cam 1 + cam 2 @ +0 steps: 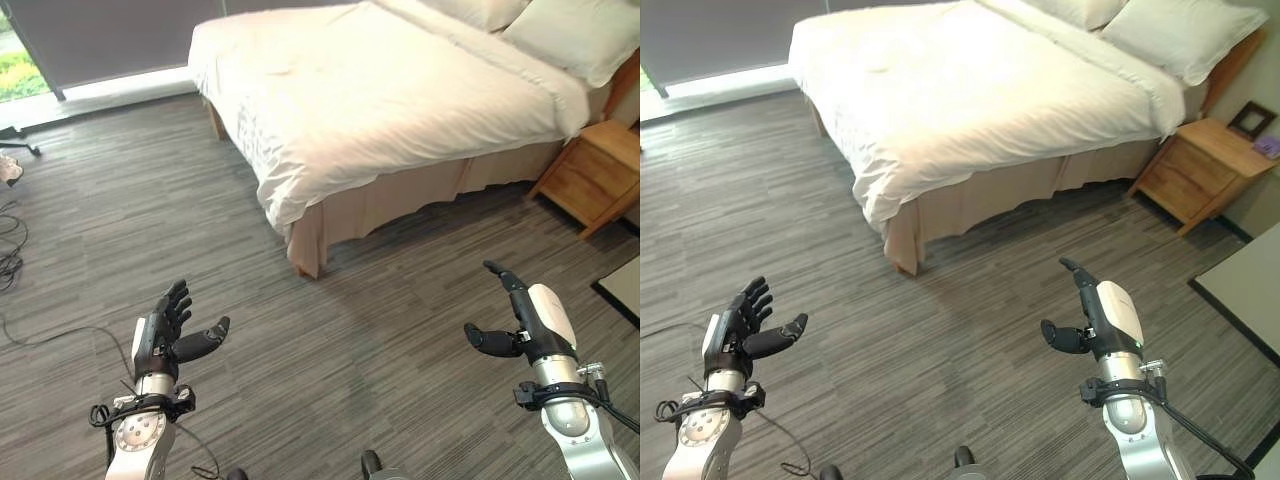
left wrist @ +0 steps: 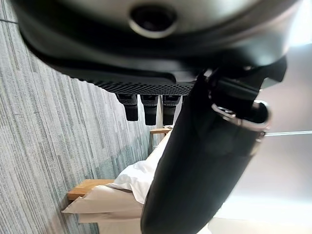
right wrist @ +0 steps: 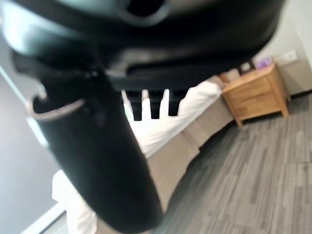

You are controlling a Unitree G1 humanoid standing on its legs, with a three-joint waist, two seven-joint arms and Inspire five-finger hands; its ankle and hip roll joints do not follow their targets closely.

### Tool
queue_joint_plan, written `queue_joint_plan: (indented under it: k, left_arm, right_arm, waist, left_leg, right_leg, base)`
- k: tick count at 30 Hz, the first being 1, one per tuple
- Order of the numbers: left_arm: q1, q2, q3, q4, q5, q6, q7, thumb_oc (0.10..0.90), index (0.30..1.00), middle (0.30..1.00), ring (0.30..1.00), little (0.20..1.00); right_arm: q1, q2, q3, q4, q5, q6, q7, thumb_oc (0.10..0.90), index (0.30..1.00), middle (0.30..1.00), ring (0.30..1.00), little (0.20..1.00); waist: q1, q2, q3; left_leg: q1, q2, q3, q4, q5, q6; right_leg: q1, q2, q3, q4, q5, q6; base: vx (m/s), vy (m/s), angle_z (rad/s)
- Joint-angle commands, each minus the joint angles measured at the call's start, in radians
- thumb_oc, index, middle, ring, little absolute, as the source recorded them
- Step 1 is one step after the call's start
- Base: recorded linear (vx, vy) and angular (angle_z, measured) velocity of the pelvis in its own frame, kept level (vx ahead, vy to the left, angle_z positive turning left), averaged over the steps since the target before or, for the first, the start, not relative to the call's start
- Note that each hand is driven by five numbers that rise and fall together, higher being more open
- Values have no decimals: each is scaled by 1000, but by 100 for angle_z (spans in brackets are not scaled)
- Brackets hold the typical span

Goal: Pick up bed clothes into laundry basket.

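Left eye view: the white duvet-covered bed (image 1: 390,100) lies ahead of the robot and toward its right, its long axis running from the near foot corner away toward the cream pillows (image 1: 580,35) at the head. The white bed clothes (image 1: 300,130) drape over the near foot corner and the side edge, above a beige bed skirt (image 1: 400,205). The left hand (image 1: 172,330) is raised low on the robot's left, fingers straight and thumb spread, holding nothing. The right hand (image 1: 525,320) is raised on the robot's right, likewise open and empty. Both hands stand well apart from the bed, with bare grey wood-grain plank floor (image 1: 330,340) between. By judgement, the right hand is the nearer to the bed's long side, the left to the foot corner.

Right eye view: the same layout. A light wooden nightstand (image 1: 1195,170) stands just beside the head of the bed, limiting room on that side. The floor before the foot corner is open. A pale wall with a dark skirting board stands to the right of the right hand. A laundry basket cannot be placed from this view.

Left wrist view: the left hand's fingers (image 2: 146,108) extend straight toward the distant bed, with nothing in their hold.

Right wrist view: the right hand's fingers (image 3: 155,103) point straight at the hanging white bed clothes, with nothing between them and the thumb.
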Motion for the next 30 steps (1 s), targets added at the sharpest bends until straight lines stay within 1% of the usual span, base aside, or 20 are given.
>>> queue_joint_plan:
  k: [1,3,4,6,7,8,9,10,11,12,13,14,15,16,19,20,22,25,27,30]
  left_arm:
    - [-84,32,54,-20,-15,-121,4,800,900,900,900,900]
    - [-78,19,49,-25,-29,-121,-4,800,900,900,900,900]
    - [-80,7,38,-35,-42,-122,-4,800,900,900,900,900]
    - [-74,-14,29,-55,-63,-124,-15,800,900,900,900,900]
    - [-71,-23,20,-73,-70,-124,-22,800,900,900,900,900]
    - [-74,-29,6,-89,-73,-125,-31,800,900,900,900,900]
    - [-81,-32,-5,-103,-75,-128,-37,800,900,900,900,900]
    - [-86,-35,-16,-110,-75,-128,-45,800,900,900,900,900]
    - [-97,-35,-32,-120,-72,-128,-53,800,900,900,900,900]
    - [-99,-34,-43,-129,-67,-127,-54,800,900,900,900,900]
    - [-99,-34,-43,-130,-67,-127,-53,800,900,900,900,900]
    - [-102,-36,-59,-133,-58,-116,-59,800,900,900,900,900]
    - [-102,-37,-61,-132,-58,-116,-59,800,900,900,900,900]
    - [-98,-43,-65,-114,-61,-110,-56,800,900,900,900,900]
    - [-82,-33,-62,-92,-62,-96,-66,800,900,900,900,900]
    - [-81,-33,-61,-92,-62,-97,-66,800,900,900,900,900]
    - [-65,-23,-53,-86,-45,-83,-65,800,900,900,900,900]
    - [-67,-11,-56,-82,-28,-74,-66,800,900,900,900,900]
    - [-72,4,-58,-79,4,-68,-53,800,900,900,900,900]
    - [-72,6,-55,-79,11,-65,-48,800,900,900,900,900]
  right_arm:
    - [-105,-33,-58,-86,22,-88,-18,800,900,900,900,900]
    - [-99,-34,-58,-86,26,-89,-17,800,900,900,900,900]
    - [-93,-34,-57,-85,25,-85,-19,800,900,900,900,900]
    - [-69,-22,-68,-83,24,-83,-18,800,900,900,900,900]
    - [-54,-13,-72,-81,27,-85,-17,800,900,900,900,900]
    - [-44,-8,-75,-73,30,-83,-19,800,900,900,900,900]
    - [-42,-6,-82,-68,30,-83,-22,800,900,900,900,900]
    - [-40,-3,-87,-61,31,-82,-26,800,900,900,900,900]
    - [-42,1,-95,-52,37,-81,-29,800,900,900,900,900]
    - [-40,7,-107,-46,35,-78,-36,800,900,900,900,900]
    - [-39,7,-108,-46,35,-79,-36,800,900,900,900,900]
    - [-34,12,-119,-42,28,-78,-40,800,900,900,900,900]
    - [-31,11,-121,-44,27,-77,-40,800,900,900,900,900]
    - [-40,25,-113,-35,24,-72,-47,800,900,900,900,900]
    - [-49,31,-100,-45,-11,-64,-53,800,900,900,900,900]
    - [-49,32,-98,-46,-12,-63,-54,800,900,900,900,900]
    - [-62,28,-73,-67,-49,-55,-49,800,900,900,900,900]
    - [-76,15,-51,-85,-85,-50,-46,800,900,900,900,900]
    - [-99,4,-29,-89,-101,-43,-49,800,900,900,900,900]
    - [-114,0,-19,-88,-105,-39,-50,800,900,900,900,900]
  waist:
    - [-2,58,-34]
    - [-4,67,-32]
    - [-2,72,-21]
    - [-12,65,-10]
    - [-19,57,-3]
    - [-19,51,-1]
    - [-19,43,7]
    - [-14,35,6]
    - [-13,28,1]
    - [-18,26,-5]
    - [-19,25,-5]
    - [-41,35,-22]
    - [-39,36,-20]
    - [-44,39,-35]
    - [-52,26,-49]
    - [-52,25,-49]
    - [-60,23,-51]
    - [-65,16,-51]
    - [-68,12,-41]
    - [-68,11,-34]
  left_leg:
    - [61,78,116,21,-3,-35]
    - [60,86,113,19,10,-40]
    - [43,90,99,35,39,-45]
    - [16,85,125,69,21,-34]
    - [1,74,145,118,-14,-22]
    - [6,49,143,156,-65,-21]
    - [-21,37,152,224,-92,3]
    - [-36,19,145,277,-119,12]
    - [-54,-6,146,332,-169,27]
    - [-55,-25,154,336,-200,36]
    - [-56,-26,152,337,-201,37]
    - [2,-37,198,269,-240,37]
    - [17,-44,201,252,-240,37]
    - [38,-63,199,204,-223,32]
    - [79,-69,206,137,-203,31]
    - [82,-71,208,132,-201,31]
    - [113,-80,220,77,-190,37]
    - [128,-85,232,43,-182,43]
    - [141,-94,244,12,-176,51]
    - [143,-96,250,11,-178,54]
  right_leg:
    - [15,-45,-38,12,-145,6]
    - [19,-33,-46,12,-151,-3]
    - [28,-28,-57,12,-156,-9]
    - [32,-27,-81,12,-159,-22]
    - [33,-32,-97,12,-158,-25]
    - [37,-39,-106,12,-165,-26]
    - [25,-41,-119,12,-145,-34]
    - [21,-43,-126,12,-141,-41]
    - [17,-43,-142,12,-142,-45]
    - [13,-38,-156,12,-141,-45]
    - [13,-39,-158,12,-142,-44]
    - [12,-28,-183,15,-142,-26]
    - [19,-30,-182,15,-146,-22]
    - [16,-27,-192,16,-137,-13]
    - [17,-27,-195,18,-126,-4]
    - [17,-27,-194,18,-126,-3]
    - [8,-30,-188,18,-119,4]
    - [-6,-30,-187,32,-111,10]
    - [-49,-26,-183,86,-113,14]
    - [-73,-26,-179,119,-118,15]
  base:
    - [-14,-173,1]
    - [-19,-112,0]
    - [-57,-88,1]
    - [-101,-122,22]
    - [-63,-113,33]
    - [-149,-121,31]
    - [-131,-118,22]
    - [-203,-132,29]
    - [-98,-101,30]
    - [-69,-56,37]
    - [69,20,34]
    - [106,46,26]
    - [159,90,39]
    - [94,62,48]
    - [45,23,17]
    - [1,66,7]
    - [-5,71,2]
    - [2,41,-4]
    - [-14,29,-8]
    - [-22,12,-19]
